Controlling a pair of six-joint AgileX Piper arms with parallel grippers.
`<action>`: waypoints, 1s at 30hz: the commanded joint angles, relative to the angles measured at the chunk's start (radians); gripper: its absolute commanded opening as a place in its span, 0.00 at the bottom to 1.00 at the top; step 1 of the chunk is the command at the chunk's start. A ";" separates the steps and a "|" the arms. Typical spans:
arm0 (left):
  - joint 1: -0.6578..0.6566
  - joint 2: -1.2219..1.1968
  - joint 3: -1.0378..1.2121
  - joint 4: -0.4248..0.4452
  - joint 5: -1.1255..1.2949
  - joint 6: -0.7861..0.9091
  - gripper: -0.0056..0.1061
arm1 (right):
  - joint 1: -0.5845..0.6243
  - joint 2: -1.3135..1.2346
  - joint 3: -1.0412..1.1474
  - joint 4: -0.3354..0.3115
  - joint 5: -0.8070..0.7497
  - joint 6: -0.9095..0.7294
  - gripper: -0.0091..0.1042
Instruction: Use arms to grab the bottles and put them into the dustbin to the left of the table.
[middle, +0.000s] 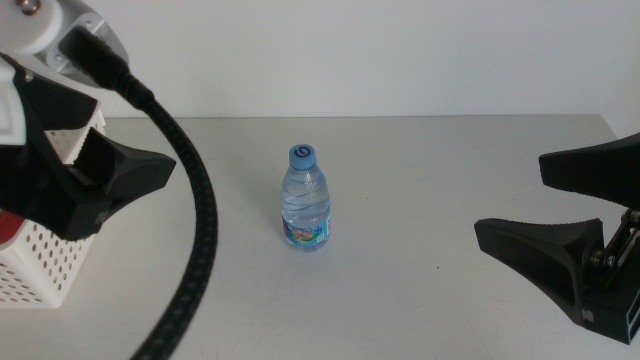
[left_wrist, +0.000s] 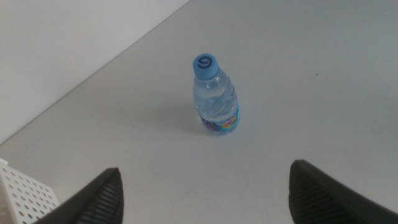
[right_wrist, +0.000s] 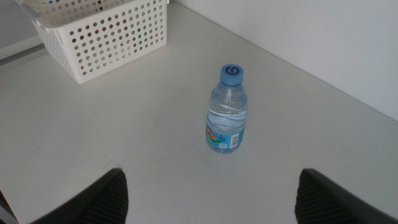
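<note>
**One water bottle left standing: line up before you close**

The small clear water bottle (middle: 305, 198) stands upright at the centre of the middle view, alone on the table (middle: 430, 180), well apart from both grippers. The dustbin (middle: 45, 262) sits at the lower left edge of that view, partly behind the left arm.

You have two open claws to choose from. The left gripper (middle: 125, 165) hangs at the left of the frame, over the basket's near corner, jaws spread wide with nothing between them. The right gripper (middle: 545, 205) waits at the right edge, jaws likewise parted and empty. In my judgement the left one is the better pick, since it is on the bin's side and the carry would be short.

To do the grab well:
- Centre the bottle between the jaws in the left wrist view before you descend; there it sits above the gap and a little to the right of the midline.
- Close on the body below the shoulder, not on the cap.
- Squeeze gently. The thin clear wall will probably flex, and the bottle looks light enough to tip if a jaw nudges it first.

The bottle has a blue cap (left_wrist: 205, 64) with a swirl mark on top, ribbed transparent sides, and a colourful label band (right_wrist: 222, 139) near the base. Whether it holds water is hard to tell.
</note>
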 joint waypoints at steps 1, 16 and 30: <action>-0.008 -0.006 -0.025 -0.003 -0.090 -0.010 0.84 | 0.003 -0.003 -0.031 -0.002 -0.064 -0.010 0.77; -0.008 -0.041 0.492 -0.218 -0.868 -0.052 0.84 | 0.003 -0.003 -0.031 -0.002 -0.064 -0.010 0.77; -0.008 0.009 0.791 -0.218 -1.280 -0.056 0.84 | 0.003 -0.003 -0.031 -0.002 -0.064 -0.010 0.77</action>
